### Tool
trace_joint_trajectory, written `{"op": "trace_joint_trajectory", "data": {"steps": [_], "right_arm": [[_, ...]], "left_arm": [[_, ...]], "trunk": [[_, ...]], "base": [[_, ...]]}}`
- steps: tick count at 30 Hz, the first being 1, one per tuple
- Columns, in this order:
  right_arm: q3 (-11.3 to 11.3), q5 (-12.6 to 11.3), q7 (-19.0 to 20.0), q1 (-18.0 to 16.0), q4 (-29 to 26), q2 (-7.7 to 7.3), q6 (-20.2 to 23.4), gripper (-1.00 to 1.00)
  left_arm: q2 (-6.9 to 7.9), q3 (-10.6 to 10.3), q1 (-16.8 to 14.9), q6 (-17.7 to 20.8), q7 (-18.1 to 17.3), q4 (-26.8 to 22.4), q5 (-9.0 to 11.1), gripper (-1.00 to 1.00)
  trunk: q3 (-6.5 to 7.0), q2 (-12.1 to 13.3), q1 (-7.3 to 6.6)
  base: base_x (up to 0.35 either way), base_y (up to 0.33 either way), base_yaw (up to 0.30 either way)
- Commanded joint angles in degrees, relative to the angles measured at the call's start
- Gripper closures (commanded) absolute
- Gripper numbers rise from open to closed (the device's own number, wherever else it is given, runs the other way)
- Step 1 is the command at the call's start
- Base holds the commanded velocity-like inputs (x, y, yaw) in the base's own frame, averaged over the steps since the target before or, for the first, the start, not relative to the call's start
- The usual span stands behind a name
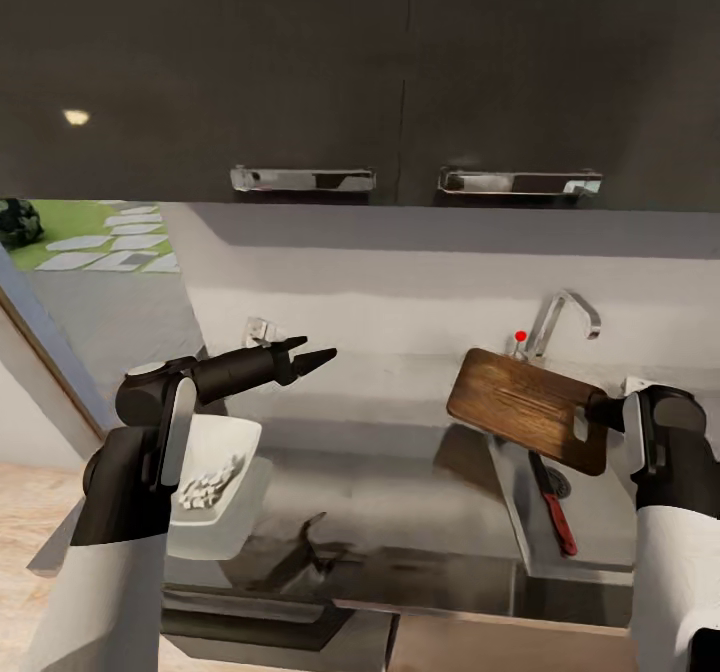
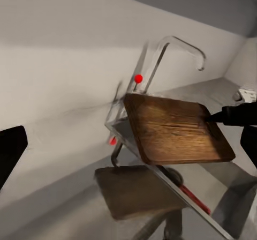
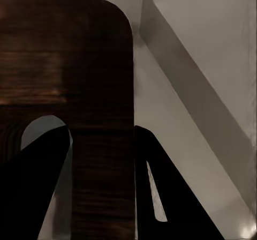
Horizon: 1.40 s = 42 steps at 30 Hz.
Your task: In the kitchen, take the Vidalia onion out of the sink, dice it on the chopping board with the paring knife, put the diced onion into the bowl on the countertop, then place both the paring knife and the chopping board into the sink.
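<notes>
My right gripper (image 1: 596,410) is shut on the chopping board (image 1: 522,404), gripping it by the short end with the handle slot. The board hangs tilted in the air over the left rim of the sink (image 1: 608,517), in front of the tap (image 1: 563,314). In the right wrist view both fingers (image 3: 171,202) clamp the board (image 3: 64,63). The paring knife (image 1: 556,510) lies in the basin, red handle toward me. The white bowl (image 1: 228,439) holds diced onion (image 1: 207,482) on the countertop (image 1: 400,497). My left gripper (image 1: 316,349) is open and empty above the counter.
Glossy black upper cabinets (image 1: 400,72) with chrome handles hang just above the work area. The pale back wall (image 1: 400,302) is close behind the tap. A window (image 1: 80,242) is at the left. The left wrist view shows the board (image 2: 176,130) over the sink edge.
</notes>
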Motion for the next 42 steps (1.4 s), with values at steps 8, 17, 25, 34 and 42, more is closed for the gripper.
{"op": "trace_joint_trajectory", "data": {"steps": [8,17,25,34,42], "right_arm": [[-0.1,0.2,-6.0,-0.1,1.5,0.21,0.2,1.00],[-2.4,0.0,-6.9,-0.1,1.6,0.22,0.2,1.00],[-6.3,-0.1,-6.9,-0.1,1.6,0.22,0.2,1.00],[-11.9,-0.2,-7.0,-0.1,1.6,0.42,0.3,1.00],[-12.8,-0.6,-9.4,-0.1,1.5,7.38,-0.1,1.00]], "left_arm": [[-0.06,0.1,-0.1,0.6,-0.2,-0.1,0.1,-1.00],[0.02,-2.0,-0.1,0.8,-0.3,-0.1,0.1,-1.00],[0.19,-3.6,-0.1,0.9,-0.6,-0.1,0.1,-1.00],[0.21,-4.7,-0.1,1.0,-0.7,-0.1,0.0,-1.00],[0.23,-5.1,-0.1,0.9,-0.7,-0.1,0.0,-1.00]], "trunk": [[-0.11,-0.1,0.06],[-0.11,-0.1,0.06],[-0.11,-0.1,0.06],[-0.11,-0.1,0.06],[-0.11,-0.1,0.06]], "base": [[0.121,-0.081,0.000],[0.003,-0.002,0.000],[0.000,0.000,0.000],[0.000,0.000,0.000],[0.000,0.000,0.000]]}}
